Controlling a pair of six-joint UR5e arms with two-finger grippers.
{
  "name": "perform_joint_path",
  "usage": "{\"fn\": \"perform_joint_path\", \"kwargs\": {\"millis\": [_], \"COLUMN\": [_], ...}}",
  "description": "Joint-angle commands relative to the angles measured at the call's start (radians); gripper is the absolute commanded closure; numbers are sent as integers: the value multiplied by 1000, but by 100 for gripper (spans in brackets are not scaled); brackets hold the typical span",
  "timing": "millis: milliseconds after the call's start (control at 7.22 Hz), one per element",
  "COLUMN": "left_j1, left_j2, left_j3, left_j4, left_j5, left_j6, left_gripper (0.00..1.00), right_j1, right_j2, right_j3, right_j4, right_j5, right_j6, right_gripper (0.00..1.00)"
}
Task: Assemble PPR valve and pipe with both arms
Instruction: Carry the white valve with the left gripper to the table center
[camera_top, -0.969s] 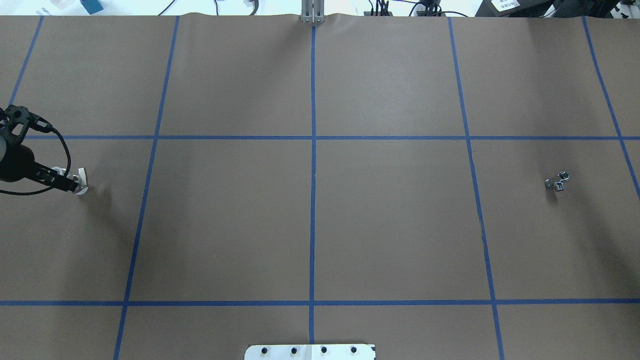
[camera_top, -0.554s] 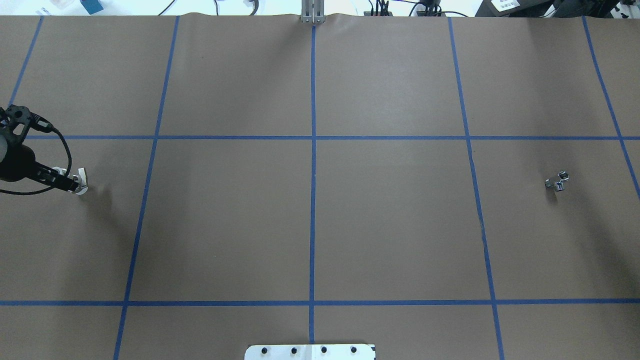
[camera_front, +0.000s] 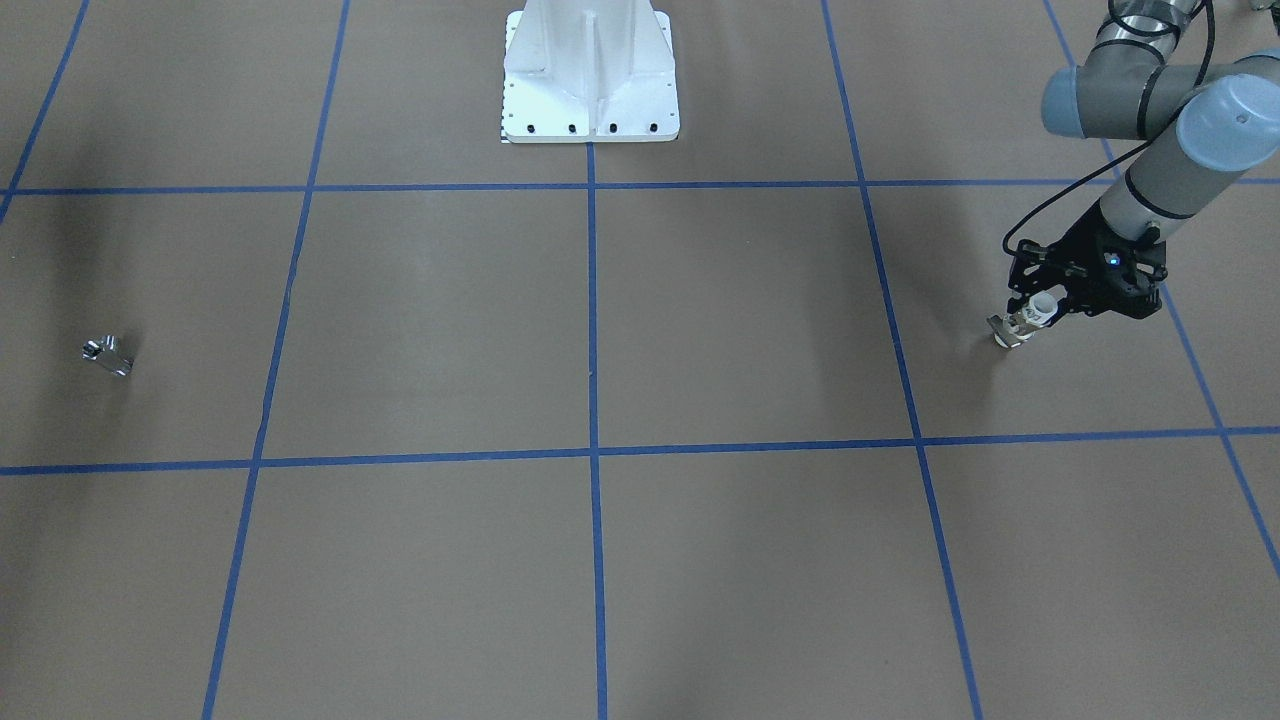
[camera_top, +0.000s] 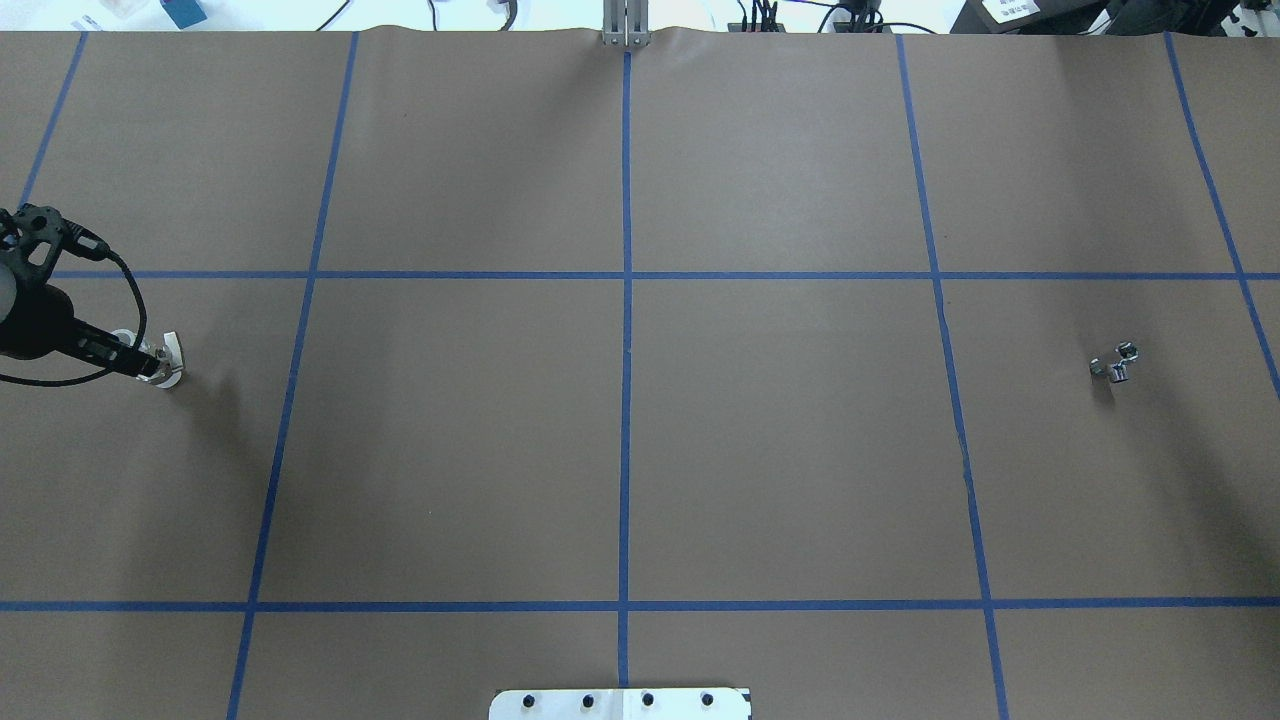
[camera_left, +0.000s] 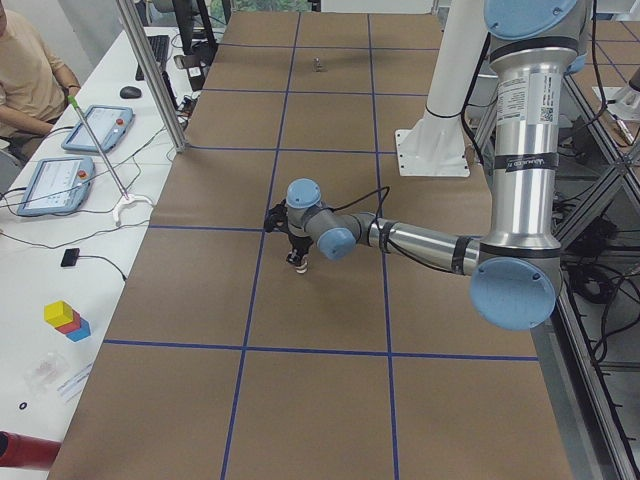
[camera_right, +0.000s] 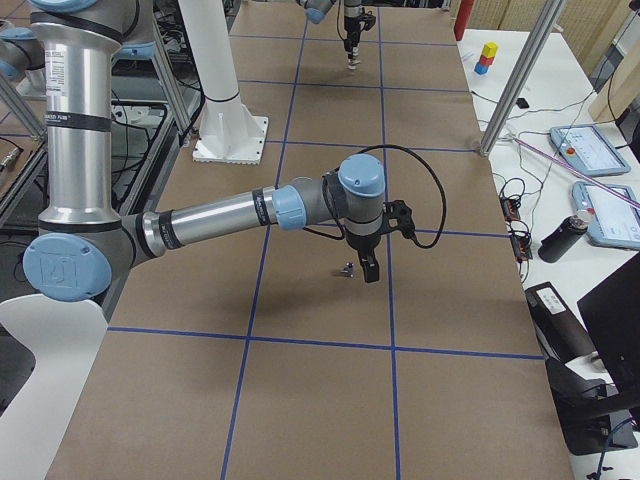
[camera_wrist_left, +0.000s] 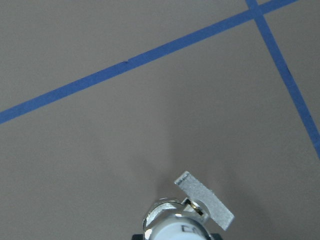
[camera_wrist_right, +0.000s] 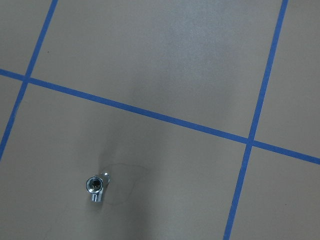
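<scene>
Left hand (camera_front: 1030, 322) grips one valve (camera_front: 1041, 304); one pipe (camera_front: 108, 355) apart.

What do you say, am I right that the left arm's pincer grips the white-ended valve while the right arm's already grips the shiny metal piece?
Not quite. The left pincer does grip the PPR valve, but the pipe is not gripped yet: the right wrist-mounted view shows it lying free on the brown paper, nothing around it.

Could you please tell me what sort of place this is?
Probably a robotics lab workcell: a table covered in brown paper with a blue tape grid, a grey robot arm by a white pedestal, and teach pendants on a side desk.
</scene>
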Motion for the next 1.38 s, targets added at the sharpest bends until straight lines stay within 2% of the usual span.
{"fn": "perform_joint_path", "kwargs": {"millis": [0,415,554,831,969,1246], "left_j1": [0,92,123,265,320,379], "left_j2": [-29,-243,-334,-533,-640,-803], "left_j3": [-85,-94,-96,-94,-76,75], "left_j4": [43,146,227,450,535,556], "left_j5": [-6,6,34,165,193,267], "left_j6": [-136,-392,-473,-606,-679,-781], "left_gripper": [100,100,100,100,100,100], "right_j1": [0,0,0,0,0,0], "right_j2": [1,1,1,1,1,3], "right_j3": [-1,-1,-1,-1,-1,-9], "right_j4": [1,0,0,0,0,0], "right_j5": [0,0,0,-1,0,0], "right_j6": [0,2,0,0,2,0], "right_gripper": [0,0,0,0,0,0]}}
